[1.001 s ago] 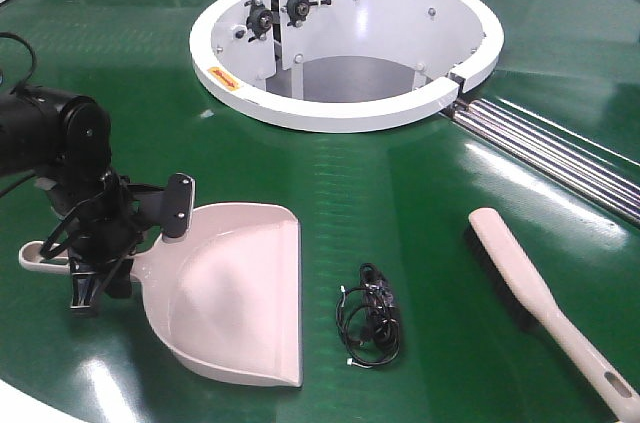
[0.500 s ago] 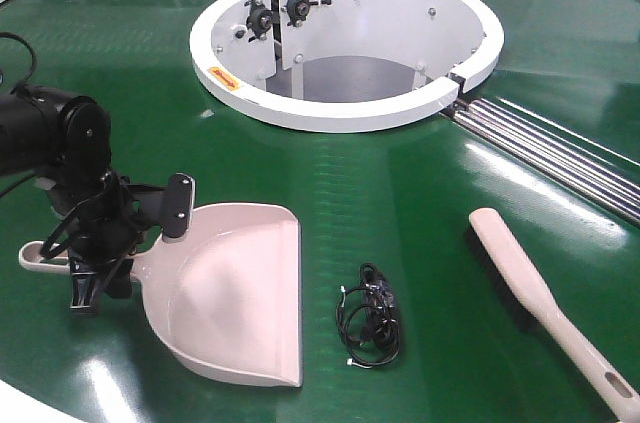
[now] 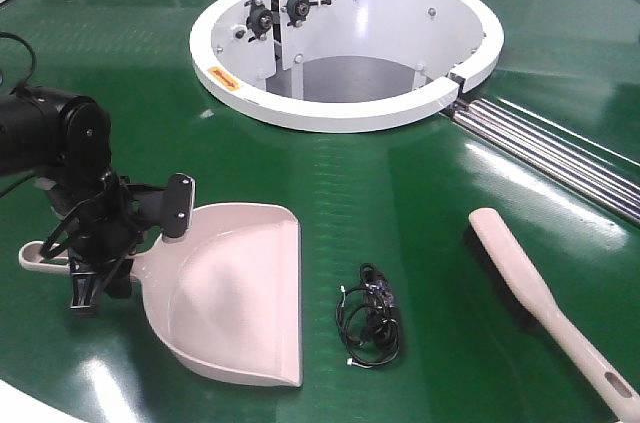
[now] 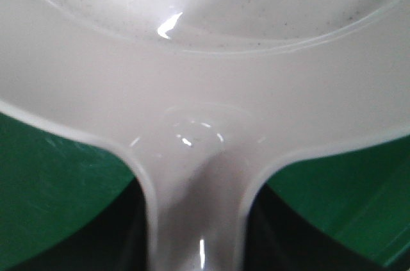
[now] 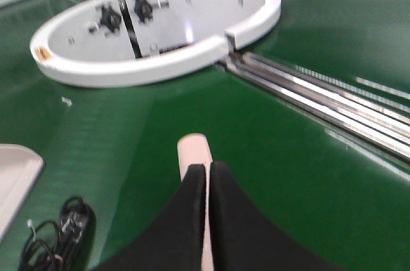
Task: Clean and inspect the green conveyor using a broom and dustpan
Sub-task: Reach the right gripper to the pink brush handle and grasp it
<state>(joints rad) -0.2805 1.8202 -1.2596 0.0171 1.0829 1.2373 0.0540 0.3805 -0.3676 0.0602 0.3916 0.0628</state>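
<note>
Left jaws seemingly pinching the dustpan handle; right jaws pressed together above the broom.

I see a glossy green conveyor with shiny metal rollers; smooth beige plastic dustpan and broom; matt black cable.

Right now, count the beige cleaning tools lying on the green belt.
2. The dustpan lies front-left, its handle at the left gripper. The broom lies front-right, apart from it. Neither seems hidden.
</note>
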